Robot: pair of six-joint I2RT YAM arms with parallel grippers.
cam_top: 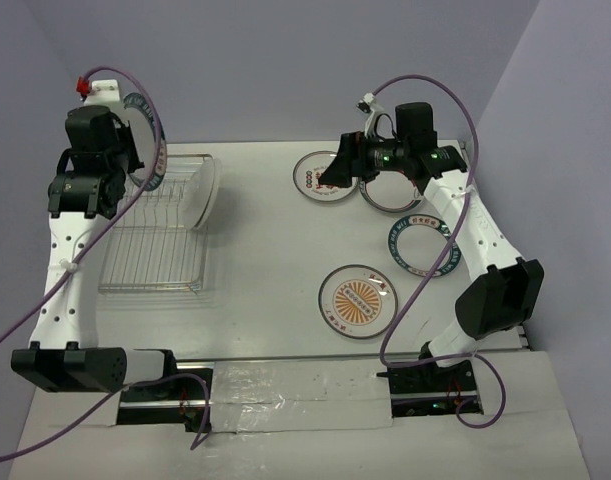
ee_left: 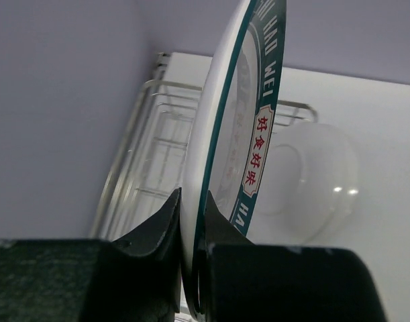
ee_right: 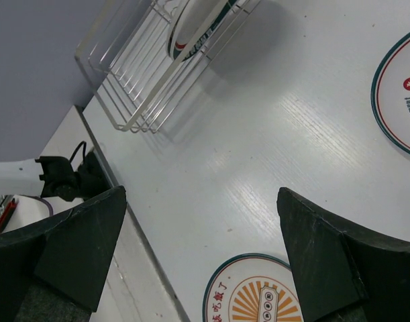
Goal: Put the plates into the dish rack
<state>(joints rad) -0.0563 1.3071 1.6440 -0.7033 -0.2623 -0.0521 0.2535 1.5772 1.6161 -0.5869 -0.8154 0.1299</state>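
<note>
White plate (on edge) stands in dish rack.

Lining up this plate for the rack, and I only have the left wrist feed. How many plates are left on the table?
Observer: Four, all right of the dish rack; the sunburst plate lies nearest the arms.
Operator: Is the right arm carrying anything?
Observer: No, the right gripper is open and empty above the table.
Operator: Where is my plate over the rack?
Observer: The held plate, on edge in the left gripper, appears over the rack's far left corner.
</note>
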